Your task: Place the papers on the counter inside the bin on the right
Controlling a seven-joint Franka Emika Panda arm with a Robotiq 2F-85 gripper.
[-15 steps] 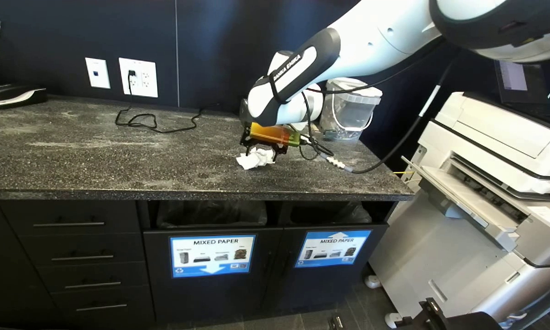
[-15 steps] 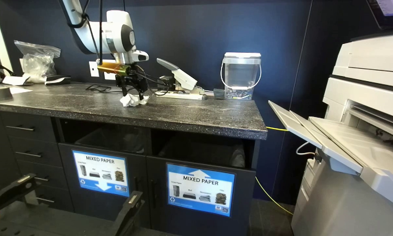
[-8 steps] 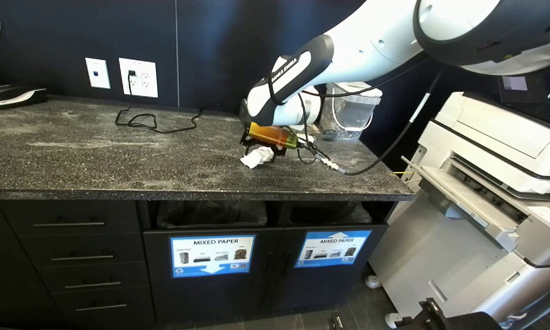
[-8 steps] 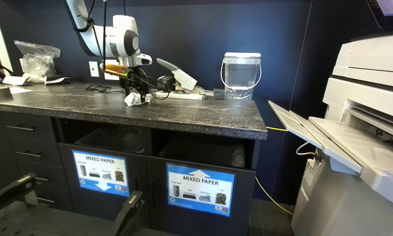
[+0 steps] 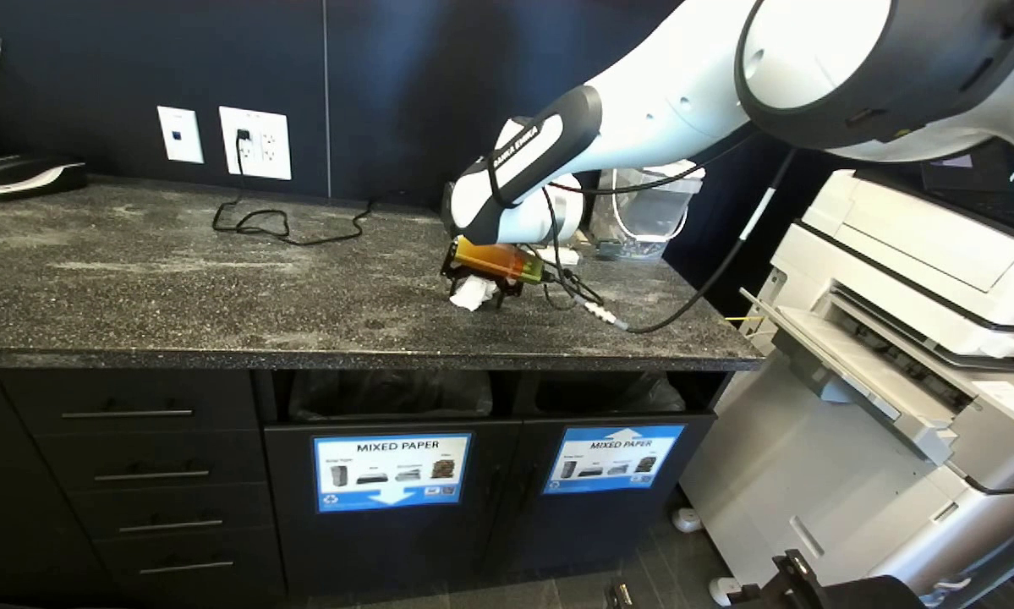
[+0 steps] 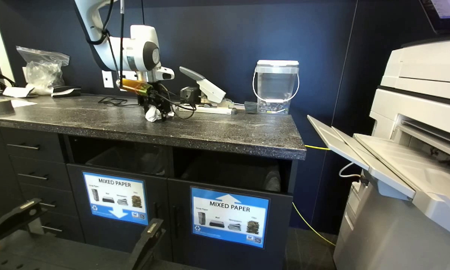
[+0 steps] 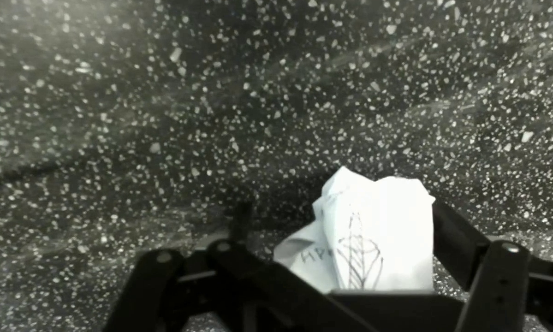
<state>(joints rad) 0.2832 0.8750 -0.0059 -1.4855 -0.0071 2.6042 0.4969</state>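
One crumpled white paper (image 7: 389, 230) with pen marks on it rests on the counter (image 5: 346, 296) between its front and back edges, well in from the right front corner, and your pincer (image 7: 341, 214) straddles it with jaws spread wide, a gap showing beside one fingertip; whether the paper touches the other, you cannot tell. Toward the counter's left end you have another white sheet (image 6: 25, 104) lying flat, and below the front edge, at the right end, sits the bin.
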